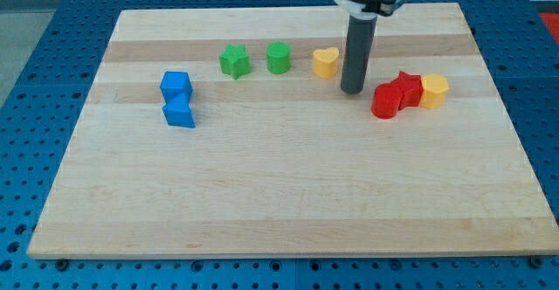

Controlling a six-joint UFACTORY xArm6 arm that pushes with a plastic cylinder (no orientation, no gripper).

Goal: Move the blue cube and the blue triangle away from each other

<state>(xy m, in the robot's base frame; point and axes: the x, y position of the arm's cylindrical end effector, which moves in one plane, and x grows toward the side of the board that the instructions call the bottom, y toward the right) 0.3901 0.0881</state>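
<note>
Tip (353, 91) far right of touching blue cube (175, 85), blue triangle (180, 113) | jaws: none, bare rod

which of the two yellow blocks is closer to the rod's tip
The yellow heart, just to the view's left of my tip. The other yellow block lies farther to the view's right, beyond the two red blocks.

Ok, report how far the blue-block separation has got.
Nothing looks done: the blue cube and blue triangle sit touching near the view's left. My tip stands far off to the right, between the yellow heart and the red blocks, touching neither blue block. Left: cross over and push the two apart.
</note>
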